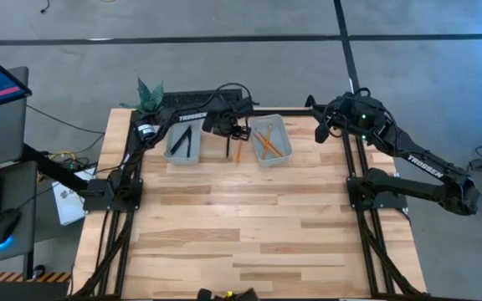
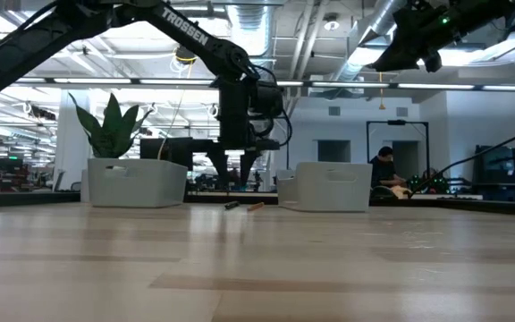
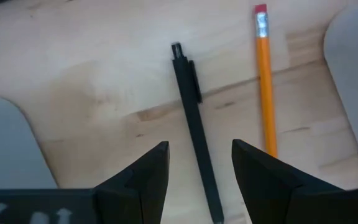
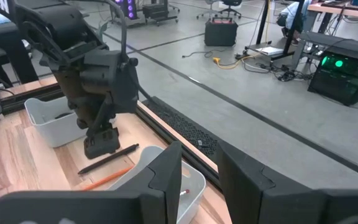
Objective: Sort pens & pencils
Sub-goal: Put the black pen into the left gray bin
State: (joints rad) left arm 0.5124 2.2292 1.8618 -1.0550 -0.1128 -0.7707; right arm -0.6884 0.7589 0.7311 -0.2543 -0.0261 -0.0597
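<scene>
One black pen [image 3: 194, 118] lies flat on the wood between the two grey bins, with an orange pencil [image 3: 265, 81] lying beside it. They also show in the high view as pen [image 1: 227, 149] and pencil [image 1: 238, 151]. My left gripper [image 3: 199, 146] hangs open just above the pen, pointing down, one finger on each side of it without touching. The left bin [image 1: 182, 156] holds black pens, and the right bin [image 1: 285, 142] holds orange pencils. My right gripper [image 4: 199, 155] is open, raised high over the right part of the table's far edge.
The bins [image 2: 137, 183] [image 2: 333, 186] stand close on either side of my left gripper [image 2: 238, 174]. A potted plant [image 1: 149, 96] sits at the far left corner. A monitor and mouse stand beyond the table's left edge. The near half of the table [image 1: 249, 234] is bare wood.
</scene>
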